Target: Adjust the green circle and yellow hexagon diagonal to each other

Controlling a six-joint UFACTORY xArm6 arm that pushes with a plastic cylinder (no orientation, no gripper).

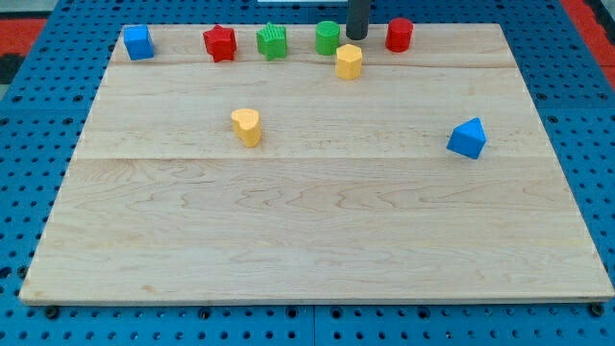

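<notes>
— So, where has the rod got to?

— Up at the view's top edge of the wooden board (317, 240). The tip (356, 37) sits in the gap between the green circle (328, 37) and a red cylinder (400, 35): green just to the view's left of it, red a little further off to the view's right. The yellow hexagon (349, 61) lies just below the tip, toward the view's bottom and a touch left.

— Is it holding anything?

— Nothing to hold with; it's a bare rod, no jaws. I can't tell whether it is touching either block.

— How do those two sit now?

— Already nearly corner to corner, I'd say: hexagon below and slightly right of the circle. The step looks like a fine nudge, not a long shove.

— How would you do it well?

— Short, slow pushes through the middle of the hexagon, so it slides and doesn't spin. Keep the rod off the green circle, which is tight beside it and close to the board's edge; a bump could send it off.

— What else is near?

— Further left of the tip, along the same row, a green block with a ridged look (272, 41), a red star-like block (219, 43) and a blue cube (138, 42). Well below and left, a yellow heart-ish block (246, 127); well below and right, a blue block with a peaked top (467, 138).

— And the room?

— Only a blue perforated table (29, 192) under the board, with a red strip at the top corners.
</notes>
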